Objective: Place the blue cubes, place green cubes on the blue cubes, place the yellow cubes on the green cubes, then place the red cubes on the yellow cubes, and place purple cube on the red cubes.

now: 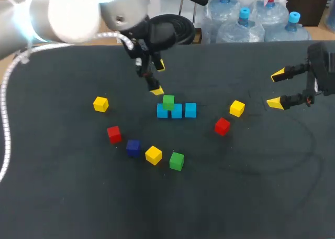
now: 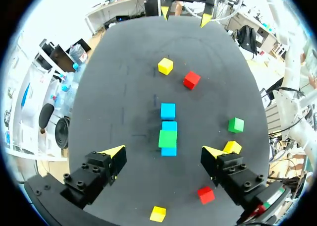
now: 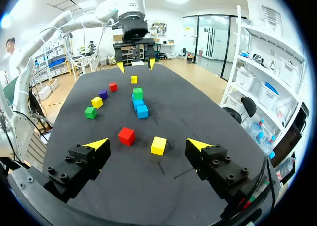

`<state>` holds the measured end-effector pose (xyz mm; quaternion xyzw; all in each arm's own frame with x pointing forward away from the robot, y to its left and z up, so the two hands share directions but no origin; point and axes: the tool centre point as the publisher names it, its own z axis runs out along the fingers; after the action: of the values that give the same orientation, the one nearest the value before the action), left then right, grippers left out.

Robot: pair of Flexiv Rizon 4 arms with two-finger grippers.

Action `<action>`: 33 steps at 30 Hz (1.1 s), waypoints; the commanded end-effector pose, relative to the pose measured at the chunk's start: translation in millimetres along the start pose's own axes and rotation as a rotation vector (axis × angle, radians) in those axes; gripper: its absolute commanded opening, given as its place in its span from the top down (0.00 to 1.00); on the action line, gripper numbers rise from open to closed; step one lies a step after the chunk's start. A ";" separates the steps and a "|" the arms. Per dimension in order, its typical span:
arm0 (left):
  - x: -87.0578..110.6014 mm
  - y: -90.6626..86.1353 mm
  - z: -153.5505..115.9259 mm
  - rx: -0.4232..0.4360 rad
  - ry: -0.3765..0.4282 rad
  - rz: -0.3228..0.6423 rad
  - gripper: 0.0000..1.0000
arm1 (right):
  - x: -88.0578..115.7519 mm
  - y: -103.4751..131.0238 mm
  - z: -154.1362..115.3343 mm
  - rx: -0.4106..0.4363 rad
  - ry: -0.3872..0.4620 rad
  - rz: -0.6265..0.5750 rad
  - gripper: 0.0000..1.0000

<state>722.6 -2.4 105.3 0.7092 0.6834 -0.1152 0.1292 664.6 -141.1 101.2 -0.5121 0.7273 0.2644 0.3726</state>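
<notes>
Green cube (image 2: 168, 138) atop blue cubes (image 2: 168, 110) lies ahead of the left jaws, spread apart like the right jaws

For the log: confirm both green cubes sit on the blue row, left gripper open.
Wrong: only one green cube sits on the blue row; the other green cube lies on the table beside a yellow cube, per the head view. Left gripper open, yes.

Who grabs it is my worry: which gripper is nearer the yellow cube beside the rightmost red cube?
Right. The right gripper sits open just right of the yellow cube; the left gripper is farther, by the green cube stacked on the blue cubes.
</notes>
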 end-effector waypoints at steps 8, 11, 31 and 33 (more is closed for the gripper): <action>52.3 -15.7 -56.3 -0.155 -0.236 -0.088 0.00 | 0.2 -0.2 0.6 0.000 -0.002 -0.001 0.00; 61.3 -16.8 -66.8 -0.175 -0.267 -0.109 0.00 | 0.2 -0.2 0.6 0.000 -0.002 -0.001 0.00; 73.7 -23.4 -94.7 -0.258 -0.414 -0.179 0.00 | 0.2 -0.2 0.6 0.000 -0.002 -0.001 0.00; 73.7 -23.4 -94.7 -0.258 -0.414 -0.179 0.00 | 0.2 -0.2 0.6 0.000 -0.002 -0.001 0.00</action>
<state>705.2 96.9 169.9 0.5902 0.7197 -0.1696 0.3241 664.6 -141.1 101.2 -0.5121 0.7273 0.2644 0.3726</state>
